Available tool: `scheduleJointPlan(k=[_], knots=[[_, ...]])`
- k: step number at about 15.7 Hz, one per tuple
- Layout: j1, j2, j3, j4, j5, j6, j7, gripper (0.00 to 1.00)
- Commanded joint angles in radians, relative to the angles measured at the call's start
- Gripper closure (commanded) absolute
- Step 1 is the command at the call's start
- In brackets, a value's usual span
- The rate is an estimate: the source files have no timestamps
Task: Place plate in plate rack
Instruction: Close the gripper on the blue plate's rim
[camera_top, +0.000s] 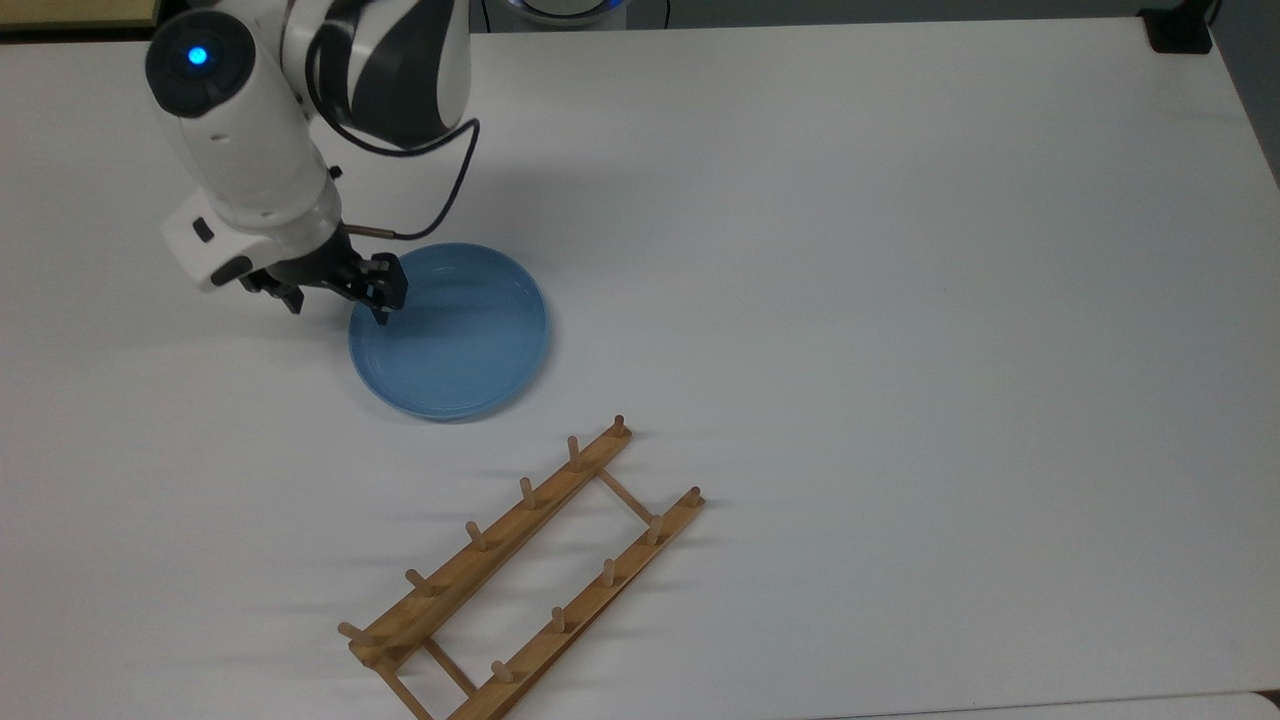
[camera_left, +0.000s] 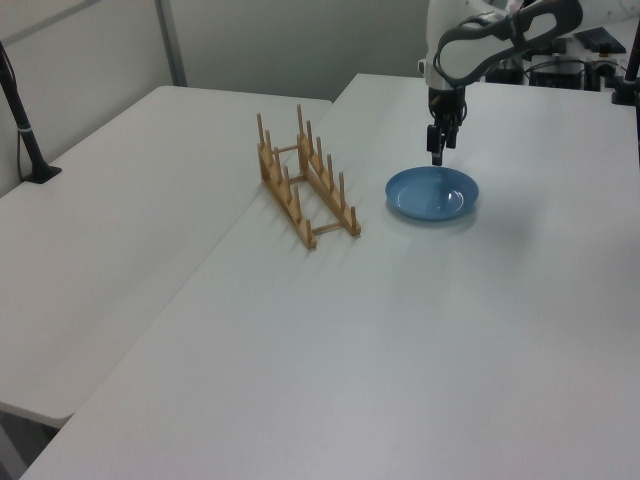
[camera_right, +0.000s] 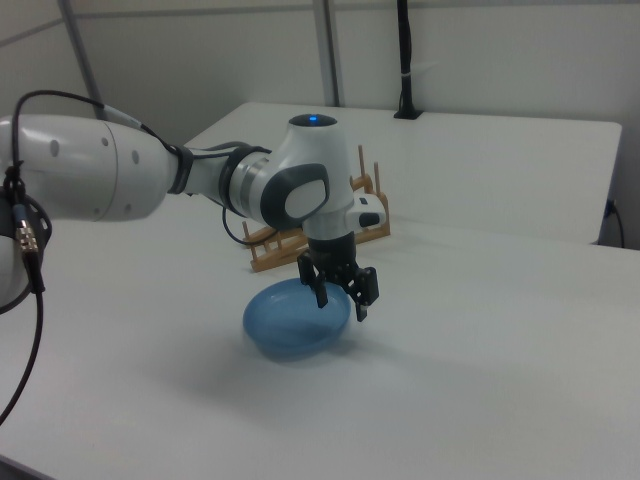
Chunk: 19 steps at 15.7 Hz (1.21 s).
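A light-blue plate (camera_top: 460, 340) (camera_left: 432, 193) (camera_right: 285, 325) lies flat on the white table. My gripper (camera_top: 340, 303) (camera_left: 437, 155) (camera_right: 342, 303) is open and points down over the plate's rim on the top view's left. One finger is over the plate's inside and the other is over the table just outside the rim. Neither finger touches the plate. The wooden plate rack (camera_top: 520, 570) (camera_left: 305, 180) (camera_right: 375, 232) stands apart from the plate, toward the top view's bottom edge, with nothing between its pegs.
A black cable (camera_top: 440, 210) loops from the wrist above the plate. A black clamp base (camera_top: 1180, 30) sits at the top view's upper right corner. A black post (camera_left: 25, 130) stands on the adjoining table in the left view.
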Motion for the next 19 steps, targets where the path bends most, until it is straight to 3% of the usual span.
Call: scheduleJointPlan(k=[1, 4, 11, 16, 19], knots=[[0.003, 0.020, 0.008, -0.003, -0.002, 0.050, 0.011, 0.31], [0.003, 0.036, 0.009, -0.003, -0.010, 0.058, 0.011, 0.35], [0.003, 0.045, 0.011, -0.003, -0.011, 0.058, 0.009, 0.73], [0.002, 0.042, 0.009, -0.003, -0.010, 0.058, -0.003, 0.88], [0.000, 0.040, 0.009, -0.001, -0.010, 0.056, -0.009, 0.91]])
